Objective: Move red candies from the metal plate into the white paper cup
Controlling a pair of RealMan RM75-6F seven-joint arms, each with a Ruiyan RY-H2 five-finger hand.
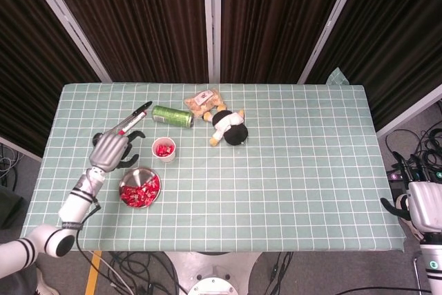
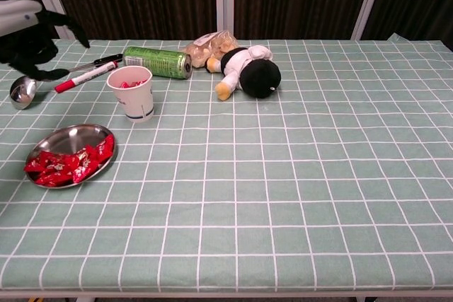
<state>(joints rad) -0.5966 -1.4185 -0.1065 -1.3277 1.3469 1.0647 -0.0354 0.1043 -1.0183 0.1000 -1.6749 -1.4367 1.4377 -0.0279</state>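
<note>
A round metal plate (image 1: 131, 177) (image 2: 65, 137) near the table's front left holds several red candies (image 1: 141, 192) (image 2: 67, 165). Just behind it stands the white paper cup (image 1: 164, 150) (image 2: 131, 93), with red candies showing inside. My left hand (image 1: 108, 150) (image 2: 32, 40) hovers to the left of the cup and behind the plate, fingers spread and nothing in them. My right hand (image 1: 420, 208) hangs off the table's right edge in the head view; its fingers are not clear.
Behind the cup lie a metal ladle (image 2: 21, 88), a red-and-white marker (image 2: 85, 76) and a green can (image 1: 172, 116) (image 2: 157, 61). A snack bag (image 1: 204, 100) and a black-and-white plush toy (image 1: 230, 127) (image 2: 251, 69) lie at the back centre.
</note>
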